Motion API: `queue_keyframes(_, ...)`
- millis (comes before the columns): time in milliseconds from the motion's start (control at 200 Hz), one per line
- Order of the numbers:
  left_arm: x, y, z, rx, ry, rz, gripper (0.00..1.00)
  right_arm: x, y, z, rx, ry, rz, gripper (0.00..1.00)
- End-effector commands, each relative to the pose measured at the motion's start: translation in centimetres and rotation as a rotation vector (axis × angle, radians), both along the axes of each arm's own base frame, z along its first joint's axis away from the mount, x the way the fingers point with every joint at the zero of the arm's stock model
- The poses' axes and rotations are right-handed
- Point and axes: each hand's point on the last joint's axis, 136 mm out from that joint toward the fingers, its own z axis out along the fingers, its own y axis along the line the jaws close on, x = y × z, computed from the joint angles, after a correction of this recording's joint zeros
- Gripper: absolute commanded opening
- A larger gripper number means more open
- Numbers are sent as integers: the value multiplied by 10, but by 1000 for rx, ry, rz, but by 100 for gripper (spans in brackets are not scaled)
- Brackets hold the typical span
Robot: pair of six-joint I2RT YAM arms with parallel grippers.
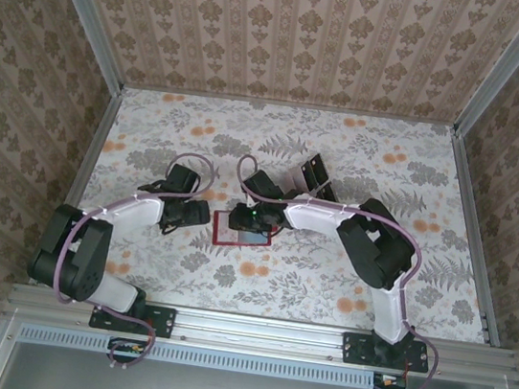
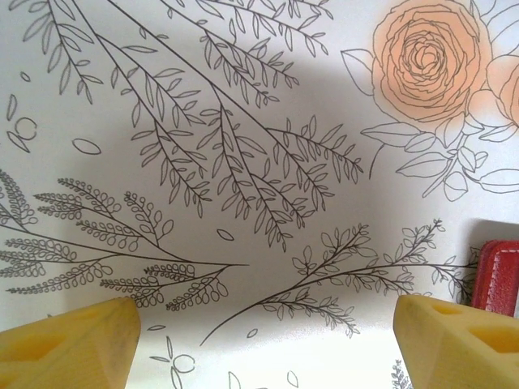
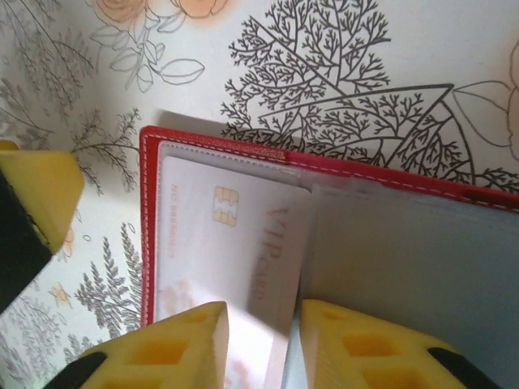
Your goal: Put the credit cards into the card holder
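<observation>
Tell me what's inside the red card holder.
Inside the card holder, a pale VIP card with a chip sits in a clear pocket; the right gripper hides its lower edge.

The right edge of the left wrist view cuts off the red wallet [image 2: 499, 275]. In the right wrist view it runs off the right edge, and the right claw [image 3: 263, 324] hides the lower end of the card [image 3: 235, 227].

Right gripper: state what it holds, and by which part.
Nothing, it seems: the gripper stands parted over the card, which lies flat in the holder.
</observation>
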Motion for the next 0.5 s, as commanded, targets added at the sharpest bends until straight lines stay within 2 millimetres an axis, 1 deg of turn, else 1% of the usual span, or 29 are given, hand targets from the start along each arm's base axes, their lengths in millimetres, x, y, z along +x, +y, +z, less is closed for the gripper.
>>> queue_keyframes(0,-1,-2,5,-19,-5,-12,84,-2,-1,11,30,0,4,38)
queue_keyframes(100,-2,-2,4,-21,-2,-13,84,0,2,26,47,-22,10,42)
queue_keyframes(170,-1,-2,4,-19,-5,-14,84,0,0,34,46,-39,7,42)
queue_keyframes(285,-1,-4,4,-25,-3,-18,84,2,-7,38,15,-56,-2,40)
queue_keyframes(345,-1,-4,3,-26,0,-20,84,1,-11,36,-11,-58,-3,34)
queue_keyframes(420,-1,-6,3,-27,1,-24,84,1,-14,31,-30,-56,-3,23)
queue_keyframes(495,-1,-7,2,-28,2,-27,84,1,-13,25,-35,-46,1,14)
